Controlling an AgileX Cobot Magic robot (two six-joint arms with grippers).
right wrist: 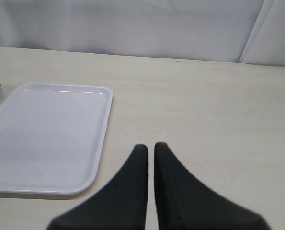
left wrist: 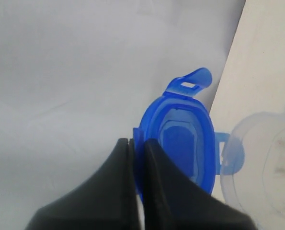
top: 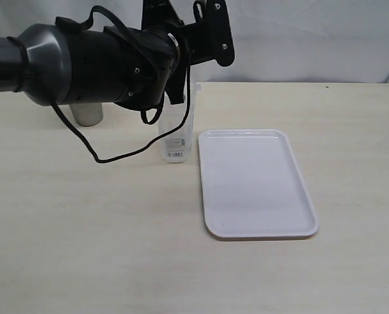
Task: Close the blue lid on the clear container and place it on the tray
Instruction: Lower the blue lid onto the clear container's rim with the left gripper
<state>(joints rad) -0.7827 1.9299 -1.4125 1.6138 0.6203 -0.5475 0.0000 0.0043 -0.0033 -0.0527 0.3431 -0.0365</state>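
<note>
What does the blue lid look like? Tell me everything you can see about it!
The blue lid is see-through blue plastic, rounded, with a raised rim. Two snap tabs show: one at its far end, one toward the clear container. The left gripper pinches its edge and holds it up near the container's open mouth, not yet on it. Only the left wrist view shows it.

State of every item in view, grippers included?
blue lid: off the container, pinched at its edge by the left gripper
clear container: upright on the table, uncovered, beside the tray
tray: flat on the table, nothing on it
steel cup: upright, partly hidden behind the left arm
left gripper: shut on the blue lid
right gripper: shut, holding nothing
</note>
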